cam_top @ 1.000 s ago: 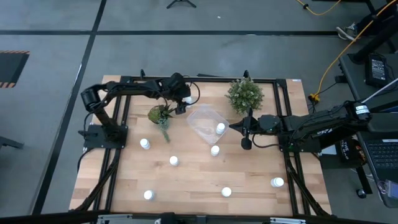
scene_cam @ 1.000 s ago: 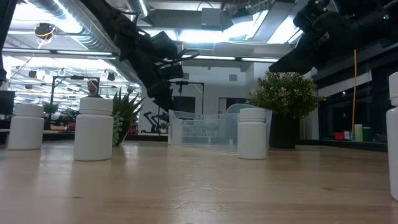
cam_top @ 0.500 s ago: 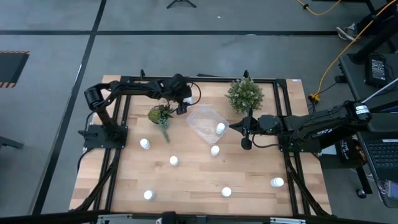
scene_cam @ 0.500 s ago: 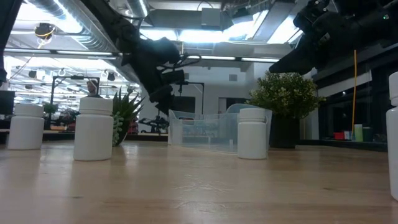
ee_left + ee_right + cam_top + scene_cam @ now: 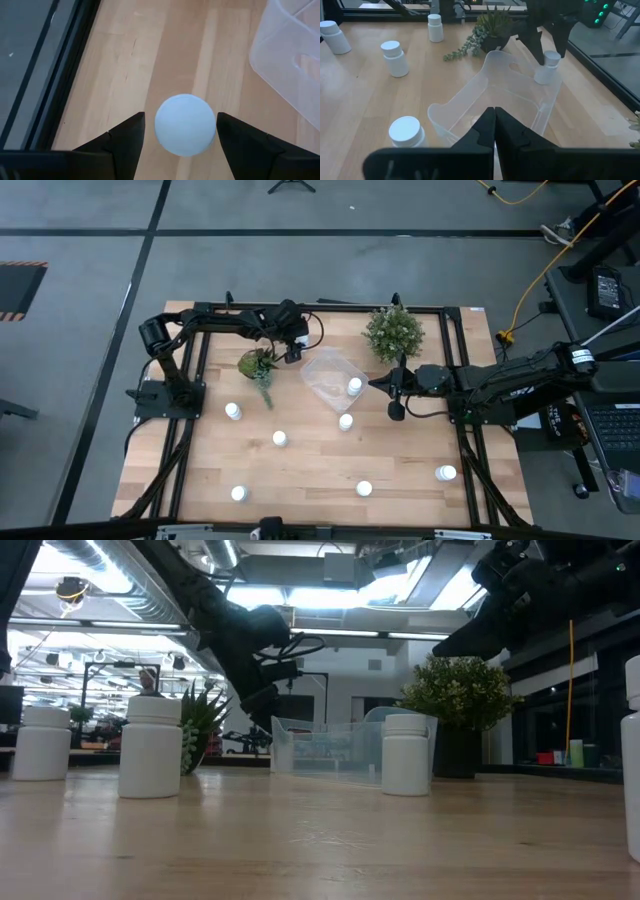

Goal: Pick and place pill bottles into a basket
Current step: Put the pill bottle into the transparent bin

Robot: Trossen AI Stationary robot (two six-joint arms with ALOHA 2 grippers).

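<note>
Looking down its own wrist cam, the left pincer (image 5: 181, 137) stands open astride a white pill bottle (image 5: 185, 125) on the bench (image 5: 150, 60), just beside the basket (image 5: 287, 65); the high view partly hides that bottle under the arm. Right pincer (image 5: 494, 125) is shut, empty, at the basket's opposite rim. One bottle (image 5: 354, 386) sits inside the basket; another (image 5: 345, 421) stands just outside. Others are scattered w/ open wood between. Two plants, spiky (image 5: 258, 365) and bushy (image 5: 393, 332), flank the basket. Low view shows a bright room behind.
</note>
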